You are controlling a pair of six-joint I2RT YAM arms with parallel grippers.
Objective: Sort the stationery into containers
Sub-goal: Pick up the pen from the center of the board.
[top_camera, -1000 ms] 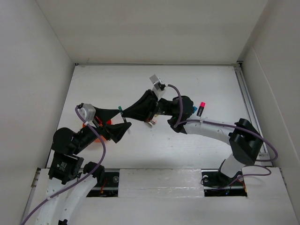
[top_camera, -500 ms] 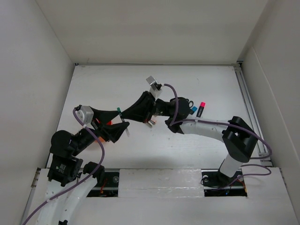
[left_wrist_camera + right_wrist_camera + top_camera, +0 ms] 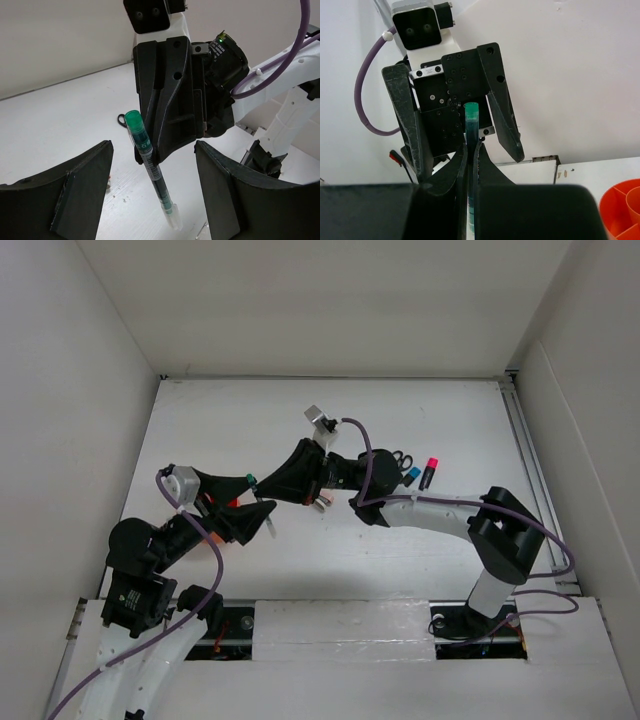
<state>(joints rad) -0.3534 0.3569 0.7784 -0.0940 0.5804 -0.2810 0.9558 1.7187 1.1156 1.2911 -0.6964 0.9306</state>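
My right gripper [image 3: 266, 485] is shut on a green pen [image 3: 248, 480], gripping it near its capped end. In the right wrist view the pen [image 3: 471, 114] stands up between the closed fingers [image 3: 492, 165]. My left gripper [image 3: 258, 500] is open and faces it. In the left wrist view the pen [image 3: 150, 170] hangs between my two spread fingers [image 3: 80, 195], touching neither. The orange cup [image 3: 231, 502] is mostly hidden under my left arm; its rim shows in the right wrist view [image 3: 620, 210]. Black-handled scissors [image 3: 400, 457], a blue highlighter [image 3: 412, 476] and a pink highlighter [image 3: 430, 470] lie behind the right arm.
White walls enclose the table on the left, back and right. A rail runs along the right edge [image 3: 530, 470]. The right arm's purple cable [image 3: 360, 440] loops above its wrist.
My right gripper has turned a little with the green pen, keeping it between the left gripper's open fingers. The left arm shifted slightly, then held still.
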